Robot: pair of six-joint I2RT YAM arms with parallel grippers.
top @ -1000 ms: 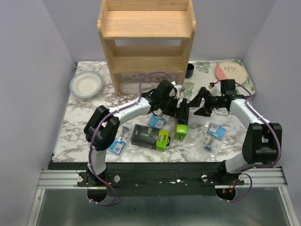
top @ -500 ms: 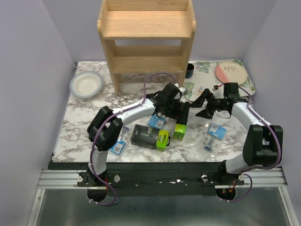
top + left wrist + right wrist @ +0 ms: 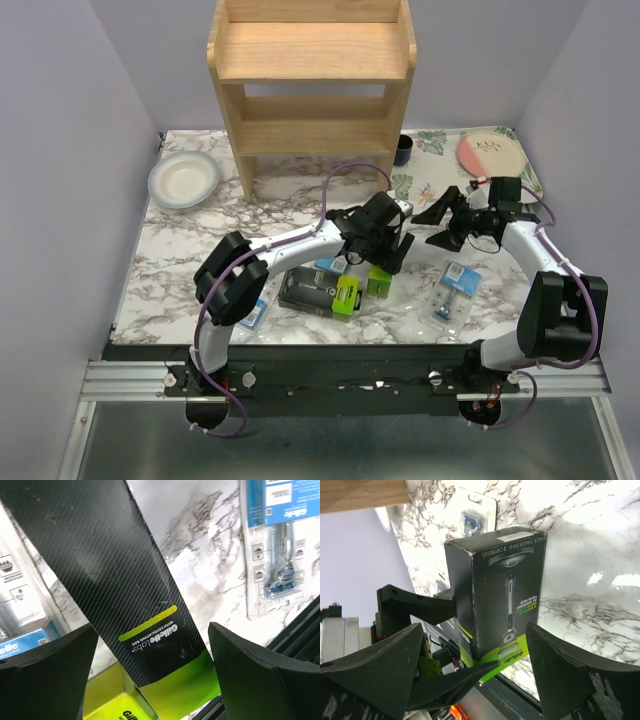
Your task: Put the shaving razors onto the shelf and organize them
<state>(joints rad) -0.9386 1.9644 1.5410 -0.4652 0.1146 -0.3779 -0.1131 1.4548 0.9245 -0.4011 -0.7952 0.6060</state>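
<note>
Though the left gripper [image 3: 388, 256] hides most of a black box [image 3: 378, 282], it and the right gripper [image 3: 437, 226] have wide jaws

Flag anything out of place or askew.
Nothing spilled or damaged, but nothing shows on the shelf. Scattered at mixed angles on the table: one black box lying flat, a blister pack skewed at the right, a second black box between the open fingers of the left gripper.

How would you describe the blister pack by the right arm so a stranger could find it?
From the wooden shelf at the back, come forward to the right side of the marble table. The clear, blue-carded pack lies flat there, alone; its twins sit left among the black boxes.
</note>
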